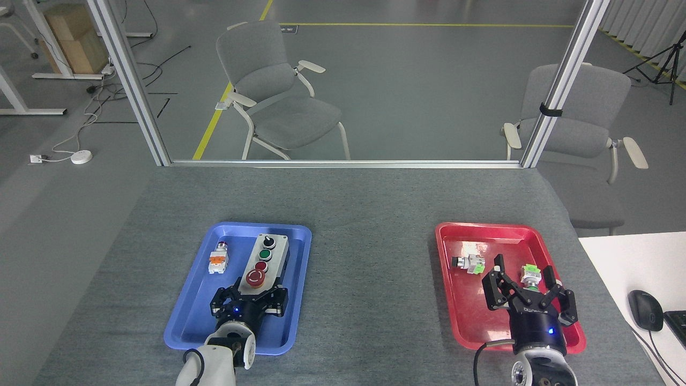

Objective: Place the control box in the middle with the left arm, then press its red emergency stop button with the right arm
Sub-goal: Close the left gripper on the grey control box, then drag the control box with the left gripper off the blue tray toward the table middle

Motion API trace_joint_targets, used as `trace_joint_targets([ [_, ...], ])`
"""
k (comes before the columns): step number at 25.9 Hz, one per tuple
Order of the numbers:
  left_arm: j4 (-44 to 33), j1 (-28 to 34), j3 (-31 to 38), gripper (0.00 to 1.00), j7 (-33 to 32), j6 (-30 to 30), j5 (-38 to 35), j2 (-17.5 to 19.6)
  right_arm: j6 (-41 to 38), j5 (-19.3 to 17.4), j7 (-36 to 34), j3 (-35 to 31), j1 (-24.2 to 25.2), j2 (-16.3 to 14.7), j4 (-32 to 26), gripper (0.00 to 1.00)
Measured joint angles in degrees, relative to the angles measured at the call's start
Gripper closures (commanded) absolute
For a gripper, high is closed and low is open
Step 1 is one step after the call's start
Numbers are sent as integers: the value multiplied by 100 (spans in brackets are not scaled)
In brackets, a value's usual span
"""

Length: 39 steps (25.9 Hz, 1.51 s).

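Nearest the camera, the left arm comes up from the bottom edge, white-grey wrist upright, and its tool (pixel 248 300) sits right at the near end of the control box (pixel 262 267). The black fingers reach along either side of that end, low inside the blue tray (pixel 187 316). Whether they have closed on the box I cannot tell from here, since the fingers look partly spread and the contact is hidden. The wrist points straight up the box's long axis, which looks like a line-up for an end grab so the box can be lifted out and carried to the open grey table (pixel 370 268) between the trays.

Over on the other side, the right arm's tool (pixel 528 297) hovers above the red tray (pixel 461 321), fingers splayed wide and holding nothing, black cable looping off the wrist. It looks parked clear of the middle, waiting its turn to press.

Further up the blue tray, the box lies lengthwise with the red emergency stop button (pixel 256 277) at its near end, just beyond the left fingers. A small push-button part (pixel 218 258) lies beside it, apart. In the red tray lie two more small parts (pixel 467 262), one green-topped (pixel 529 273) right by the right tool.
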Motion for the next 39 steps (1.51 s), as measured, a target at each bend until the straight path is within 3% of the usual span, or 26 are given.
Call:
trace_joint_targets([
  [2, 3, -3, 0, 70, 3, -122, 2, 18, 11, 0, 0, 0, 6, 1, 1, 1],
  [4, 4, -2, -2, 99, 6, -237, 8, 26, 12, 0, 0, 0, 9, 2, 2, 1],
  [12, -349, 70, 54, 100, -5, -730, 62, 113, 12, 0, 0, 0, 17, 5, 3, 1],
  [19, -2239, 830, 315, 100, 225, -1436, 322, 460, 12, 0, 0, 0, 23, 7, 3, 1],
  [24, -2935, 1262, -166, 100, 74, -1555, 355, 286, 12, 0, 2, 0, 15, 7, 3, 1],
  [30, -2688, 1085, -1053, 100, -453, -1064, 73, -198, 12, 0, 10, 0, 14, 7, 3, 1],
  [39, -1099, 325, -1659, 100, -638, -716, -461, -771, 12, 0, 4, -6, 20, 3, 3, 1],
])
